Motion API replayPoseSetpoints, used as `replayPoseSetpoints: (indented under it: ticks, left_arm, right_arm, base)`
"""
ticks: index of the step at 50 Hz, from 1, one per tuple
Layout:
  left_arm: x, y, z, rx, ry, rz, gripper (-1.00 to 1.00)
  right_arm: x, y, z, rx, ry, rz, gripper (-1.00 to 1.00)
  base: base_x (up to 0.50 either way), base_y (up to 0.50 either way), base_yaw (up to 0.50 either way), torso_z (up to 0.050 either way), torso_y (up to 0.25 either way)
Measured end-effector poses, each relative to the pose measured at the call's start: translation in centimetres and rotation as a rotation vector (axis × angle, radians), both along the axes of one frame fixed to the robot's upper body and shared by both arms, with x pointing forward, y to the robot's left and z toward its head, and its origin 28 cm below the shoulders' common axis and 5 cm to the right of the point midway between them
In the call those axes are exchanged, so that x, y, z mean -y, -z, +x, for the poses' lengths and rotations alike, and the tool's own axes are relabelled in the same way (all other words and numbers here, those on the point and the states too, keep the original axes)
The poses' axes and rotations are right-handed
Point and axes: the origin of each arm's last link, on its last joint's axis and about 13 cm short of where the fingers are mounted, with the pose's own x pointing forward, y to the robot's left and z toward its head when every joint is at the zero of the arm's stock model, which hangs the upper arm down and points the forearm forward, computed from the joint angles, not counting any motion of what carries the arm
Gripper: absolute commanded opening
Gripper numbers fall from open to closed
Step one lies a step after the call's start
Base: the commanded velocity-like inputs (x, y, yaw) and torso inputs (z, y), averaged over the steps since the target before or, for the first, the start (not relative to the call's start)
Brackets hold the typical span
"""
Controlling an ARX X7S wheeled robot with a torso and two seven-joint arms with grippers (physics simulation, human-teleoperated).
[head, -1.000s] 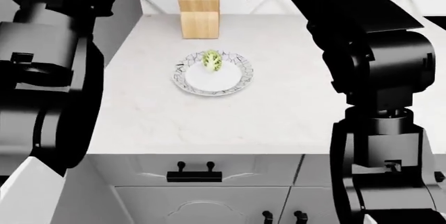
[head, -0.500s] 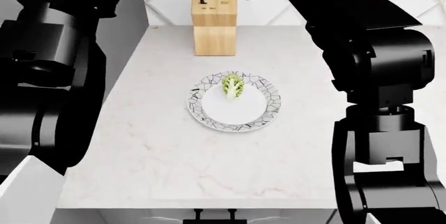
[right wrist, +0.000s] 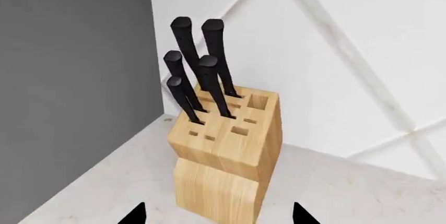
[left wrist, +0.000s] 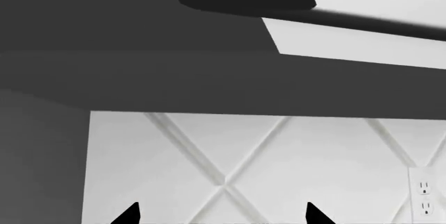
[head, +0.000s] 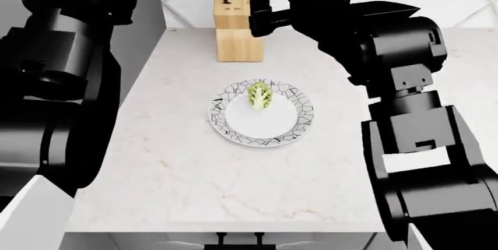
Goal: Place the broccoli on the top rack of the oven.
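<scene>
On the far half of a white plate [head: 233,123] with a black crackle rim, the broccoli [head: 260,96] is lying on its side, free of both grippers. Its long axis is running roughly from the far side of the counter towards the robot, but I cannot tell for certain which end is the stem. The plate is sitting near the middle of the pale marble counter [head: 195,174].

Beyond the plate, the right gripper [head: 260,16] is hanging above the counter, near the wooden knife block [head: 235,34] at the back edge, well apart from the broccoli and further from the robot. In the right wrist view its two dark fingertips [right wrist: 132,215] are standing apart with nothing between them, and the knife block [right wrist: 226,156] with its five black handles is filling the space ahead.

The left gripper [left wrist: 219,216] is outside the head view, where only the left arm [head: 55,81] is showing at the counter's left side. In the left wrist view its fingertips [left wrist: 129,215] are likewise spread and empty, facing a white diamond-patterned wall [left wrist: 279,166] with a socket [left wrist: 423,197], beneath a dark grey overhang [left wrist: 139,78].
</scene>
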Motion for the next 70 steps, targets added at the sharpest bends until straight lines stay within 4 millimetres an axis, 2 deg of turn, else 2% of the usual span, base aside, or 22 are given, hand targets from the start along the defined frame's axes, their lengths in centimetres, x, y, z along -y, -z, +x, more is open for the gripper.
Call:
replayPoseSetpoints:
  ticks: [8,17,27,46,70]
  left_arm:
    - [-0.1,0.1,0.0,-0.003,-0.001,-0.006,1.0]
    - [-0.3,0.0,0.0,-0.001,-0.001,-0.014,1.0]
    - [-0.4,0.1,0.0,-0.001,-0.001,-0.023,1.0]
    - [-0.2,0.5,0.2,-0.009,0.006,-0.038,1.0]
    - [-0.5,1.1,0.3,-0.022,-0.002,-0.048,1.0]
  right_arm:
    - [-1.7,1.6,1.0,-0.124,-0.065,-0.031,1.0]
    - [-2.0,2.9,1.1,-0.207,-0.081,-0.048,1.0]
    - [-1.6,4.3,0.3,-0.274,-0.073,-0.057,1.0]
    - [-1.4,6.4,-2.8,-0.347,-0.116,-0.08,1.0]
    - [-1.7,9.3,-2.7,-0.389,-0.127,-0.154,1.0]
  base:
    - [0.0,0.0,0.0,0.0,0.0]
    - [0.0,0.0,0.0,0.0,0.0]
    - [0.0,0.0,0.0,0.0,0.0]
    - [0.0,0.0,0.0,0.0,0.0]
    - [0.0,0.0,0.0,0.0,0.0]
